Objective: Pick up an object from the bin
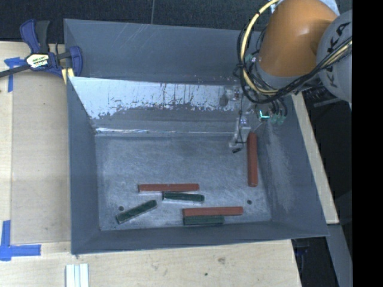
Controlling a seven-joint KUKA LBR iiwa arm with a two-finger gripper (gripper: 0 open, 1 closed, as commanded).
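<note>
One gripper [239, 140] hangs far right in the bin [84, 160] (open or closed, I cannot tell), just left of the far end of a red-brown stick [253, 160]. Descending off-centre could shove that stick against the right wall; other sticks [212, 210] lie near-left.

Single cam, high over bin [179, 52], facing down, tilted slightly off vertical. Mid range: whole bin in frame, floor mostly left of and below gripper [238, 145]. Above-right of gripper, arm [296, 34] closest to lens.
</note>
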